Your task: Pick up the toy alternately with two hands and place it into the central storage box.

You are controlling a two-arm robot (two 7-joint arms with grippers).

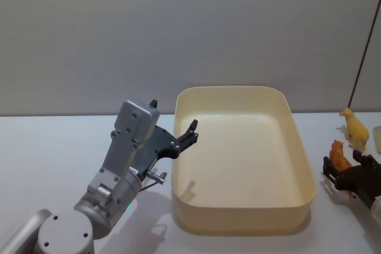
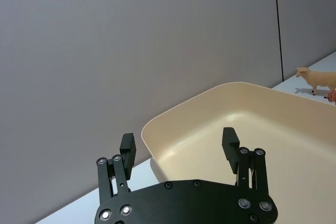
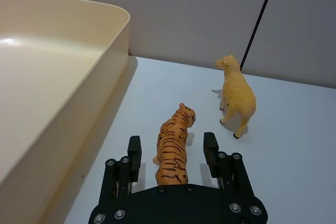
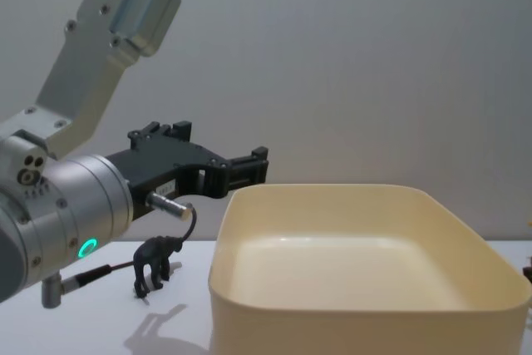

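The cream storage box (image 1: pixel 238 219) stands at the table's centre with nothing inside. My left gripper (image 1: pixel 187 136) hovers open and empty over the box's left rim; the left wrist view has its open gripper (image 2: pixel 178 145) above the box (image 2: pixel 199 103). Right of the box, my right gripper (image 1: pixel 340 171) is low and open. In the right wrist view the gripper (image 3: pixel 172 153) straddles an orange striped tiger toy (image 3: pixel 176 135), a finger on each side with a gap to it. A yellow sheep toy (image 3: pixel 237 95) stands just beyond the tiger (image 1: pixel 338 154).
A small black ape toy (image 4: pixel 154 265) stands on the table left of the box (image 4: pixel 357 313), beneath my left arm. The sheep (image 1: pixel 355 128) is near the table's right edge. A thin dark seam (image 1: pixel 363 46) runs up the wall behind it.
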